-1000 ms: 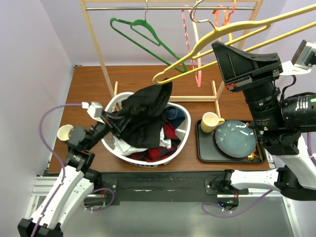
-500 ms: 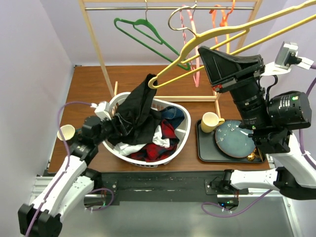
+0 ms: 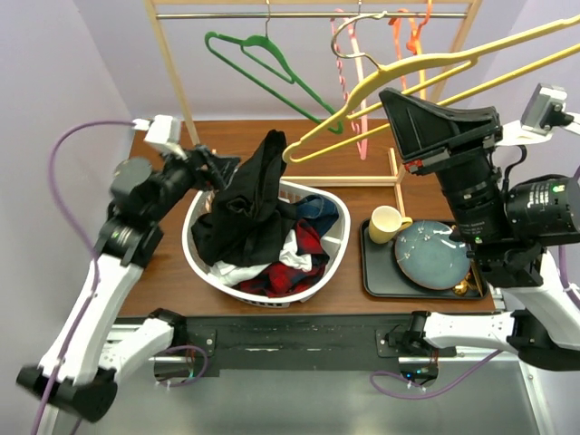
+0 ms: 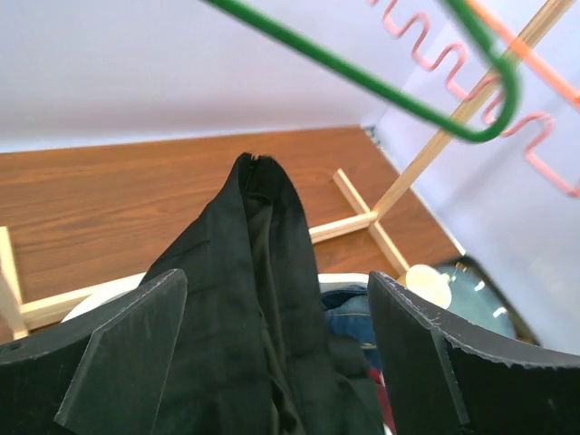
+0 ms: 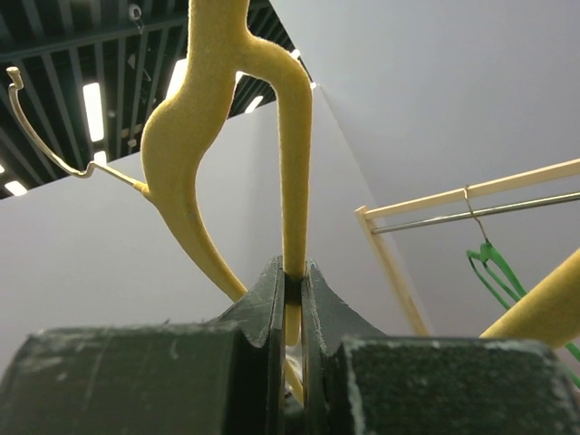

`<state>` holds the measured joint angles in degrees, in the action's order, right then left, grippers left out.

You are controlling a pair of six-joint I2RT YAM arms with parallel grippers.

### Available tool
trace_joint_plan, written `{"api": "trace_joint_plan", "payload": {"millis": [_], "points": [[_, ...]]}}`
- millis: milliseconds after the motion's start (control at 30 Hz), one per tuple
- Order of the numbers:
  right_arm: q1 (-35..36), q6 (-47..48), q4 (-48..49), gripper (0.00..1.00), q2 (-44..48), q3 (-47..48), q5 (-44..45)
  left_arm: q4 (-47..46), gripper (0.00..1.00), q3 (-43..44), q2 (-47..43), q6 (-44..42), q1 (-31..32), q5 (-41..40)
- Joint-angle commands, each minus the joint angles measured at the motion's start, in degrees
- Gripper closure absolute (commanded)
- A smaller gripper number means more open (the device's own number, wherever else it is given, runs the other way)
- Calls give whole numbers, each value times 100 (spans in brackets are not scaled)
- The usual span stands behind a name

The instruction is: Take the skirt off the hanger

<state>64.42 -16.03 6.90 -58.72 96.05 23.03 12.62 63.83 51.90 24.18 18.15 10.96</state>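
Note:
The yellow hanger (image 3: 408,65) is held up at the right, with my right gripper (image 5: 294,288) shut on its lower bar. The black skirt (image 3: 256,195) rises in a peak to the hanger's left tip (image 3: 288,154) and drapes down into the white laundry basket (image 3: 337,258). Whether it still hangs on that tip I cannot tell. My left gripper (image 3: 216,169) is open just left of the skirt's upper part. In the left wrist view the skirt (image 4: 258,290) stands between the spread fingers (image 4: 118,362) without touching them.
A wooden rack (image 3: 177,86) with a metal rail carries a green hanger (image 3: 263,63), pink hangers (image 3: 349,72) and orange ones (image 3: 412,23). The basket holds red, white and blue clothes (image 3: 304,249). A black tray (image 3: 373,283) at the right bears a blue plate (image 3: 430,256) and a yellow mug (image 3: 388,223).
My left gripper has opened and let go of the skirt, then lifted and moved a little toward the rack. The skirt now hangs narrower. The hanger shifted slightly.

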Motion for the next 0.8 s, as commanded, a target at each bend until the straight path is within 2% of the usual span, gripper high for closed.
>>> {"api": "trace_joint_plan", "payload": {"millis": [0,200,333,433,533,567,633,667,700,767], "points": [[-18,-5,233,100,97,-25,44,-1032,14,-134,732,-353,30,651],[-18,48,224,100,133,-69,79,-2122,14,-371,1665,-467,162,1013],[-9,48,277,100,150,-148,79,-2168,15,-398,2217,-678,364,741],[-18,48,286,100,159,-166,88,-2308,23,-521,2534,-784,435,627],[-17,48,277,100,168,-166,88,-2396,45,-591,2746,-827,470,617],[-18,48,269,100,159,-166,79,-2379,64,-574,2747,-871,496,644],[-17,56,225,100,168,-157,79,-2125,82,-539,2529,-906,566,635],[-18,56,216,100,176,-139,79,-1984,97,-521,2388,-915,593,627],[-18,74,198,100,185,-139,88,-1618,100,-512,2212,-863,645,522],[-9,91,181,100,220,-174,114,-967,100,-407,1615,-653,681,486]]}}
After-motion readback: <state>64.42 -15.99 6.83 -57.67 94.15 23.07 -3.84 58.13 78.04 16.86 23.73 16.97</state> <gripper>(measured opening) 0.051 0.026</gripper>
